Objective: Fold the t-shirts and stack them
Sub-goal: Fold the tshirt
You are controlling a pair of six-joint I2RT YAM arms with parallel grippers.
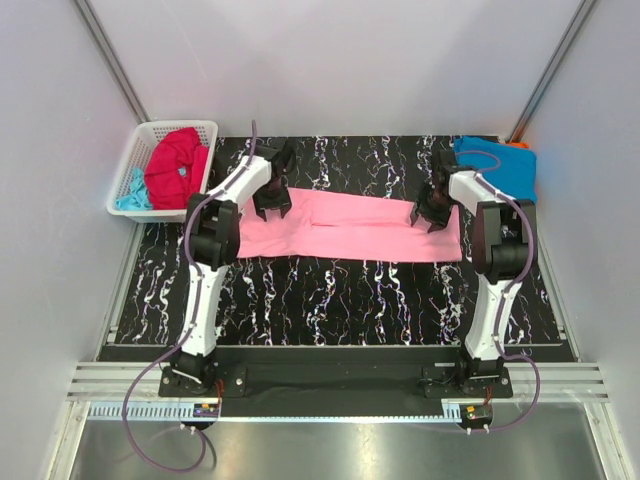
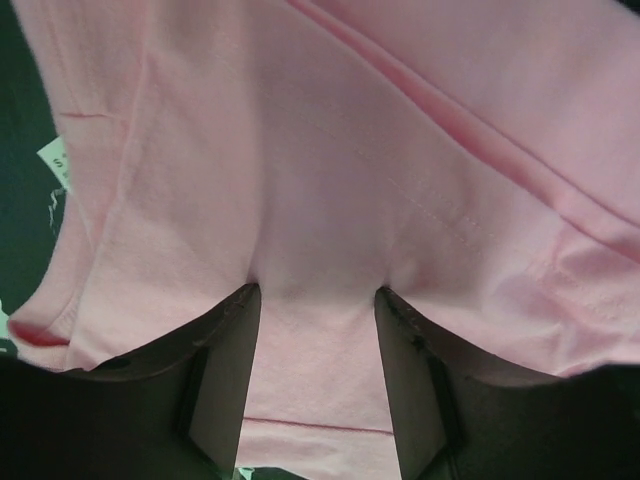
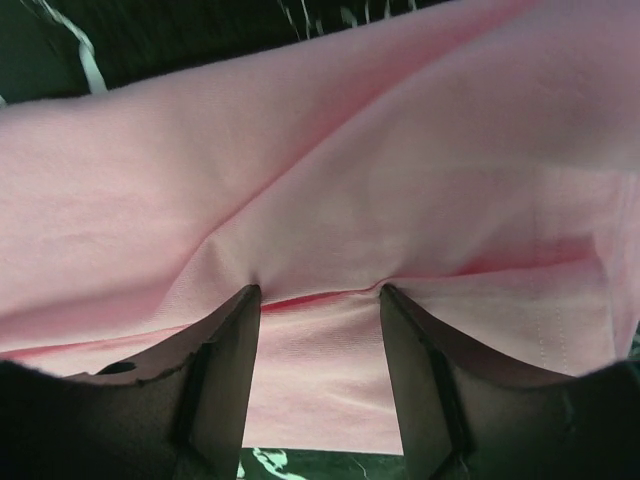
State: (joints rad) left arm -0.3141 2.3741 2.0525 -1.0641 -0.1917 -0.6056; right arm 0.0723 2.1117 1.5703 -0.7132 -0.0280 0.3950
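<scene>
The light pink t-shirt (image 1: 350, 225) lies as a long folded band across the middle of the black marbled table. My left gripper (image 1: 272, 208) is open at its left far edge, fingertips pressed down into the cloth (image 2: 330, 180). My right gripper (image 1: 428, 218) is open at its right far edge, fingertips also pressed into the pink cloth (image 3: 330, 170), where a fold edge runs between them. The bright blue t-shirt (image 1: 500, 165) lies folded at the back right on an orange one (image 1: 518, 146). The crimson red t-shirt (image 1: 175, 165) and the pale aqua one (image 1: 130, 195) sit crumpled in the basket.
The white lattice basket (image 1: 175, 127) stands at the back left corner of the table. Light walls close in the back and sides. Bare black tabletop (image 1: 340, 300) stretches between the pink shirt and the arm bases.
</scene>
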